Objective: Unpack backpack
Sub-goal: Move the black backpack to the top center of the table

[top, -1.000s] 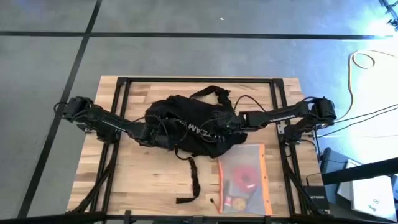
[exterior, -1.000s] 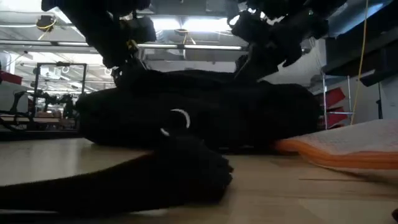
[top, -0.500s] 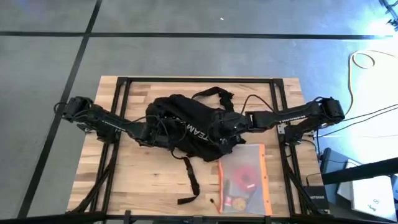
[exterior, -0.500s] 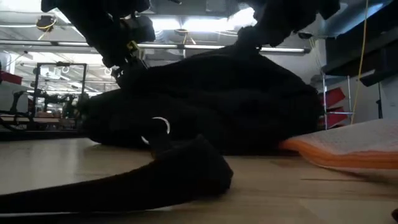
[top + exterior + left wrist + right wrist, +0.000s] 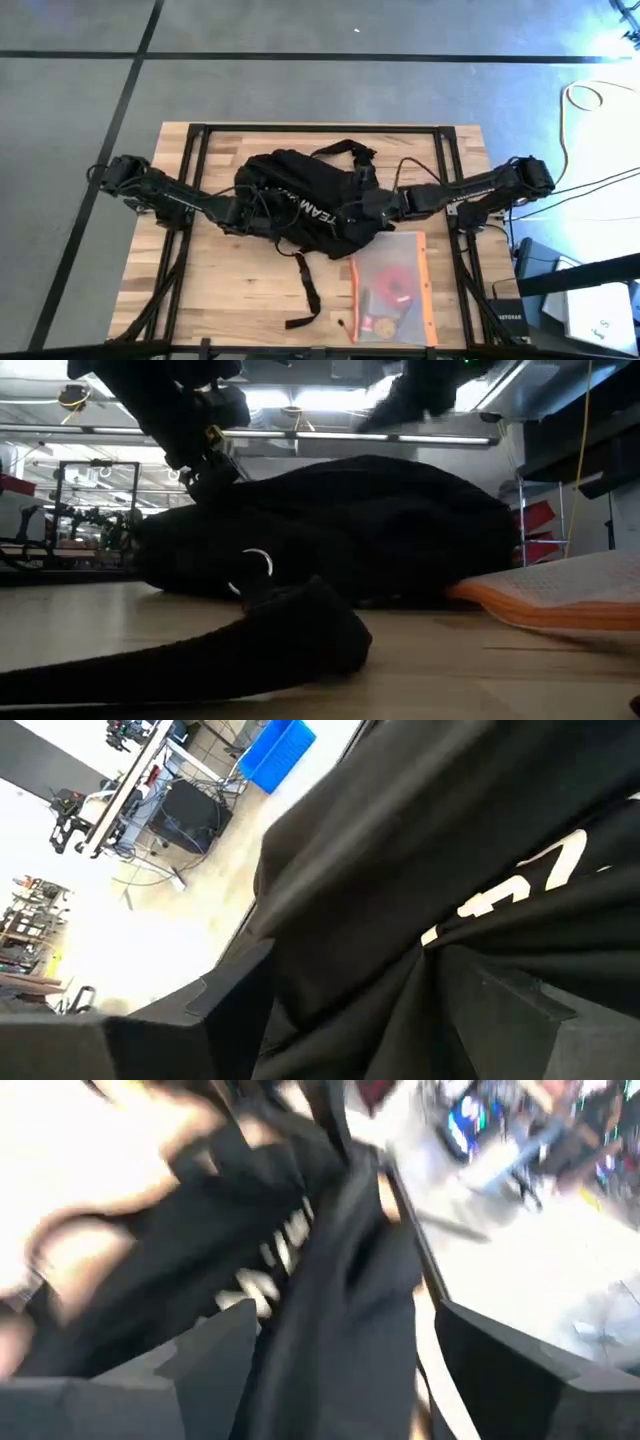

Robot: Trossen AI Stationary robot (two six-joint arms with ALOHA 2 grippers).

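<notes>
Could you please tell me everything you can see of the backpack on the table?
The backpack is a large, rounded bag of black fabric, lying slumped near the middle of the wooden table. White lettering runs across its upper side. Black straps trail from it, one long strap toward the table's front edge, others looping at the back. The left pincer is at its left side and the right pincer at its right. An orange-edged clear pouch lies just beside its right front.

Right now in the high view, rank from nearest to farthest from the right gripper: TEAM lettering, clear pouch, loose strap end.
1. TEAM lettering, on the backpack, just left of the right gripper.
2. Clear pouch, on the table's front right side.
3. Loose strap end, near the front edge, farthest.
</notes>
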